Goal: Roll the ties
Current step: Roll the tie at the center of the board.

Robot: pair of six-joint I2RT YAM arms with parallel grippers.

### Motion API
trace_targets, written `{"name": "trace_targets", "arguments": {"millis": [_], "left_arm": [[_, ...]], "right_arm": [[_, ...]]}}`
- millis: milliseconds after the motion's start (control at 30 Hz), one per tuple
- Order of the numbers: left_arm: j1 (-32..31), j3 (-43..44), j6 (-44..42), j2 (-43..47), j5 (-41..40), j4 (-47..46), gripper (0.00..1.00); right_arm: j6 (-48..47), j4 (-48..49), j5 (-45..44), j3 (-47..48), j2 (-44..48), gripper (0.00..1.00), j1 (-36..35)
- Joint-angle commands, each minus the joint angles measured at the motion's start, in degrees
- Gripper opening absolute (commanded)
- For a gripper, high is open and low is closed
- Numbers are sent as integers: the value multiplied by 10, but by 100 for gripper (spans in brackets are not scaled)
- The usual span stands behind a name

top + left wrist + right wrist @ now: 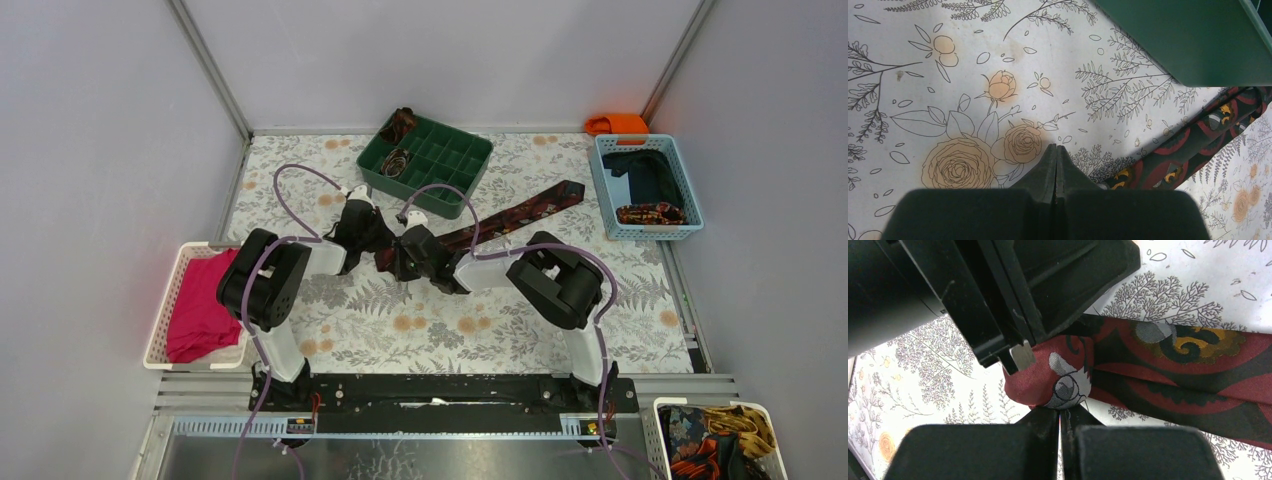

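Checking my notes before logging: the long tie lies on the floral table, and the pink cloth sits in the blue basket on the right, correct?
Not quite: the pink cloth sits in the white basket on the left, as the top external view shows. The long tie does lie on the floral table.

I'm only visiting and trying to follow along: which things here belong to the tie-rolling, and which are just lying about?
Part of the job: long maroon patterned fabric necktie stretched across the floral tablecloth; rolled ties in the green plastic compartment tray.
Just lying about: pink-red cloth in the white basket; dark navy cloth in the blue basket; small orange object in the back corner.
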State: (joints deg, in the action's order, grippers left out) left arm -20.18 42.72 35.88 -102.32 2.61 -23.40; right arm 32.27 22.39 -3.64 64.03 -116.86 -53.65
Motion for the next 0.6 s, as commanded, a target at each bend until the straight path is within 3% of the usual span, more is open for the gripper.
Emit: {"name": "trace_targets", "arguments": {"millis": [0, 233, 567], "left_arm": [[2, -3, -9, -17, -5, 24, 0], [3, 24, -7, -30, -21, 45, 0], [4, 162, -19, -21, -111, 163, 0]], "right_arm": [[7, -18, -23, 6, -26, 0, -4], [-18, -61, -19, -17, 29, 1, -4], [-80, -143, -72, -46, 161, 8, -5]]}}
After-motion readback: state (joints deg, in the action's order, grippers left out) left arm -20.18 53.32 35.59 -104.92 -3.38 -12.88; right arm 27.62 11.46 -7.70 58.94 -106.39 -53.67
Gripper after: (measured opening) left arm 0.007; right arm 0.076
